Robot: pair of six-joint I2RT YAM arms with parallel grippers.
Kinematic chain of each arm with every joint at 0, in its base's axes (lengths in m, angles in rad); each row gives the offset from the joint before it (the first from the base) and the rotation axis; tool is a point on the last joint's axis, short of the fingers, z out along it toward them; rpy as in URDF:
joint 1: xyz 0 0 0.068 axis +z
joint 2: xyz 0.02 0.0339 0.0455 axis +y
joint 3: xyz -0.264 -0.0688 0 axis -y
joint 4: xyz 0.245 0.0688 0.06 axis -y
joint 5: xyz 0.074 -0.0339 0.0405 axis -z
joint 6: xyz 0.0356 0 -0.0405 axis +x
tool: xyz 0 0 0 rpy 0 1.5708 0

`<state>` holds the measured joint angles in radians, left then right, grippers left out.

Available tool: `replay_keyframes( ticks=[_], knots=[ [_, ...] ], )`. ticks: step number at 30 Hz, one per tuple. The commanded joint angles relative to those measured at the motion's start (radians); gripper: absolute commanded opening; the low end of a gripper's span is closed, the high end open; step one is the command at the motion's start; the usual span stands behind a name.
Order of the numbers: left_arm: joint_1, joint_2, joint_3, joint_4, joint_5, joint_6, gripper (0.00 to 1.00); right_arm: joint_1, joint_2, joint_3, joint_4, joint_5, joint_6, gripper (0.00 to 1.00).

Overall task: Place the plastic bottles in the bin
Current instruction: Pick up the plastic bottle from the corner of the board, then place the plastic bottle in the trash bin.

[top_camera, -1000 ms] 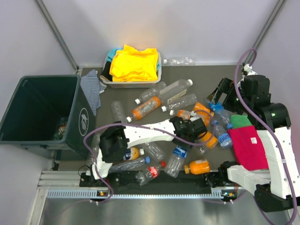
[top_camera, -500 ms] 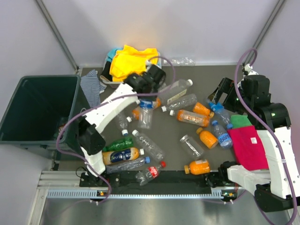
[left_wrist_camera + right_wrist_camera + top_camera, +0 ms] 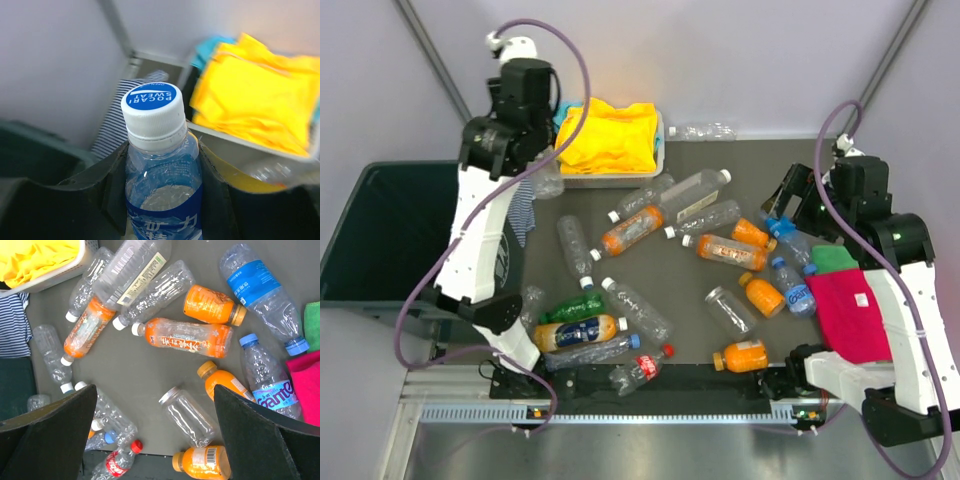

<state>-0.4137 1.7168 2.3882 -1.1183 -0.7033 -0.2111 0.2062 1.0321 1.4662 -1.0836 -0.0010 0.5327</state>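
Observation:
My left gripper (image 3: 162, 170) is shut on a clear Pocari Sweat bottle (image 3: 160, 150) with a white cap and a blue label. In the top view the left gripper (image 3: 542, 172) holds it raised at the back left, between the white tray and the dark green bin (image 3: 390, 235). The bin's rim shows dark in the left wrist view (image 3: 35, 145). Many plastic bottles lie on the table, among them an orange one (image 3: 632, 230), a green one (image 3: 572, 306) and a clear jar (image 3: 730, 310). My right gripper (image 3: 788, 203) is open and empty, high above the jar (image 3: 187, 415) and a long orange bottle (image 3: 187, 337).
A white tray (image 3: 605, 181) of yellow cloth stands at the back. A striped cloth (image 3: 525, 218) lies on the table between the bin and the tray. A pink cloth (image 3: 845, 310) and a green cloth (image 3: 832, 258) lie at the right. One bottle (image 3: 705, 130) lies against the back wall.
My left arm lifted the blue-labelled bottle from the table's middle and swung it up and back-left, to beside the tray and the bin. The right arm has stayed in place.

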Motion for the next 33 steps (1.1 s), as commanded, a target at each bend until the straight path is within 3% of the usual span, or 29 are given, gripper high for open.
replay_keyframes(
  ticks=[1, 5, 9, 13, 15, 19, 23, 26, 31, 33],
  knots=[
    [0.081, -0.098, 0.006, 0.070, -0.211, 0.076, 0.24, -0.013, 0.014, 0.042, 0.048, 0.004, -0.007, 0.99],
    [0.116, -0.184, -0.069, 0.190, -0.330, 0.186, 0.27, -0.010, 0.025, 0.048, 0.057, -0.024, -0.005, 0.99],
    [0.136, -0.304, -0.181, 0.357, -0.520, 0.396, 0.30, -0.010, 0.028, 0.039, 0.065, -0.039, -0.002, 0.99],
    [0.139, -0.411, -0.329, 0.613, -0.616, 0.574, 0.32, -0.011, 0.025, 0.010, 0.080, -0.059, 0.009, 0.99],
    [0.138, -0.437, -0.357, 0.652, -0.647, 0.657, 0.32, -0.014, 0.031, 0.003, 0.090, -0.074, 0.013, 0.99],
    [0.138, -0.448, -0.382, 0.534, -0.647, 0.584, 0.40, -0.011, 0.040, 0.009, 0.093, -0.091, 0.007, 0.99],
    [0.173, -0.447, -0.388, 0.342, -0.595, 0.403, 0.66, -0.010, 0.043, 0.014, 0.088, -0.099, -0.003, 0.99],
    [0.214, -0.451, -0.411, 0.279, -0.543, 0.348, 0.96, -0.011, 0.040, 0.014, 0.085, -0.094, -0.010, 0.99],
    [0.225, -0.422, -0.367, 0.198, -0.460, 0.280, 0.99, -0.011, 0.034, 0.010, 0.083, -0.096, -0.005, 0.99],
    [0.223, -0.407, -0.330, 0.149, -0.313, 0.234, 0.99, -0.011, 0.031, 0.005, 0.079, -0.087, -0.002, 0.99]
  ],
)
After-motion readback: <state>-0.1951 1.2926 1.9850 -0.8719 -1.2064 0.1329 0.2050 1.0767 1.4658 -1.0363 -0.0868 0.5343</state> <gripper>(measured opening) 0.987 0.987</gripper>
